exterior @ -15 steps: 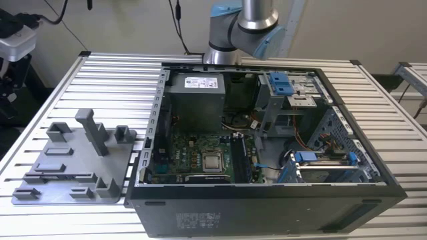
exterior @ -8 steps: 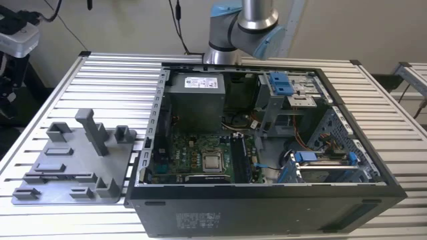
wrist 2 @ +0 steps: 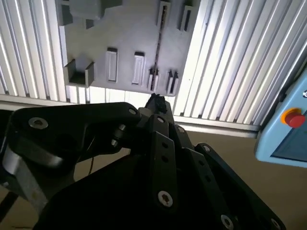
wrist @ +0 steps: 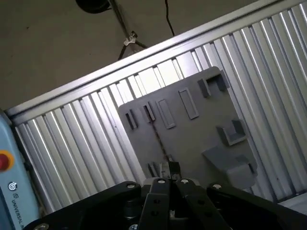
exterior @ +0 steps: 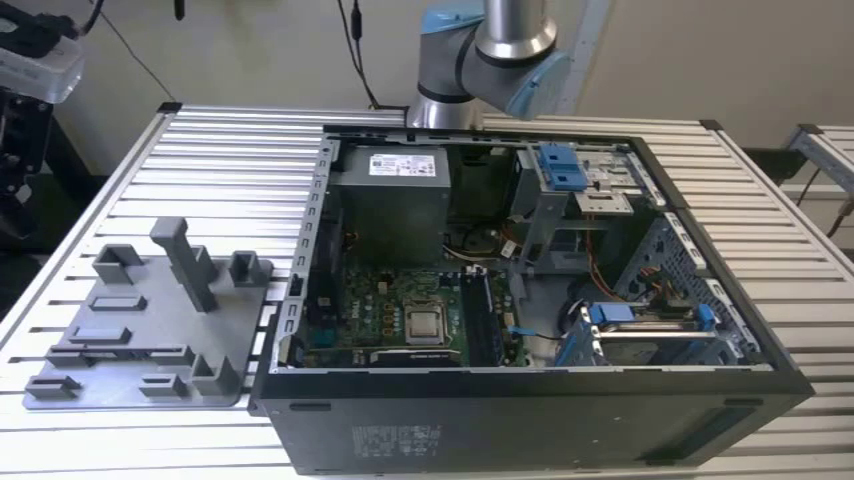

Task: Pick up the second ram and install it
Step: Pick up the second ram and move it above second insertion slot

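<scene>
The second ram [wrist: 158,139] is a thin dark stick standing on edge in a slot of the grey holder tray [wrist: 192,139]. The second wrist view shows the ram [wrist 2: 159,43] in the tray [wrist 2: 124,38] too. My gripper [wrist: 168,168] hangs well above the tray, shut, with nothing between its tips. Its black linkage narrows to a point [wrist 2: 156,102] near the tray's edge. In the exterior view the tray [exterior: 147,330] lies left of the open computer case [exterior: 534,425], and the green motherboard [exterior: 400,310] lies inside the case.
The arm's joint [exterior: 487,45] stands behind the case. Blue drive clips [exterior: 563,165] and cables sit in the case's right half. The slatted metal table [exterior: 227,150] ends in a rail. Beyond the rail is a blue pendant with a red button [wrist 2: 293,117].
</scene>
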Motion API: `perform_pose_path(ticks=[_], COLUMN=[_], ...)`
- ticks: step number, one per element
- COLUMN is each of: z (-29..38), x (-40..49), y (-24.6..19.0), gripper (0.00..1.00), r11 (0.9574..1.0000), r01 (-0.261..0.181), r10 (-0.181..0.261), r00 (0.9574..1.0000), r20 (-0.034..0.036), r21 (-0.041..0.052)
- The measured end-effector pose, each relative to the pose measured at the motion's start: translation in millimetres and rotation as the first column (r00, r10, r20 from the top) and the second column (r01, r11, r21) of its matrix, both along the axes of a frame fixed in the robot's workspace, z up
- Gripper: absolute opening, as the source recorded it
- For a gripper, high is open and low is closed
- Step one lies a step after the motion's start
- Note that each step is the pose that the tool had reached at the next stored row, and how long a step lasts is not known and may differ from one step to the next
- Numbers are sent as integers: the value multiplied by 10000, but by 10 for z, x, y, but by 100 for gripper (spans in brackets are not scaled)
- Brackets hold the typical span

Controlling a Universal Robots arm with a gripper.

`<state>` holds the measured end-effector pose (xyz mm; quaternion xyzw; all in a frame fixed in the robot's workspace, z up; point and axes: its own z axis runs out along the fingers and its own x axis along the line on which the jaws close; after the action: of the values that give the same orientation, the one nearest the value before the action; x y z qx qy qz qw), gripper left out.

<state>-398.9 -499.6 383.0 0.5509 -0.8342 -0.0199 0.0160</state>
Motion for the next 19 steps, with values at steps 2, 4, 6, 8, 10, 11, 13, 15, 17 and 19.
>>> perform_pose_path(ticks=[2,4,6,8,10,11,13,15,17,19], z=[1,0,-2,-3,-4,-5,-7,-6,-7,-7], x=[0,0,1,0,0,0,0,0,0,0], y=[0,0,0,0,0,0,2,3,3,3], gripper=[11,11,11,11,11,11,11,11,11,11], r11=[9997,9987,9973,9961,9949,9938,9901,9853,9791,9715], r01=[-260,-506,-733,-880,-1008,-1115,-1402,-1705,-2033,-2370], r10=[260,506,733,881,1009,1115,1402,1706,2034,2371], r00=[9996,9986,9971,9959,9947,9936,9899,9852,9789,9713], r20=[64,134,177,179,179,179,183,182,187,197], r21=[-21,-44,-53,-54,-54,-54,-52,-54,-54,-58])
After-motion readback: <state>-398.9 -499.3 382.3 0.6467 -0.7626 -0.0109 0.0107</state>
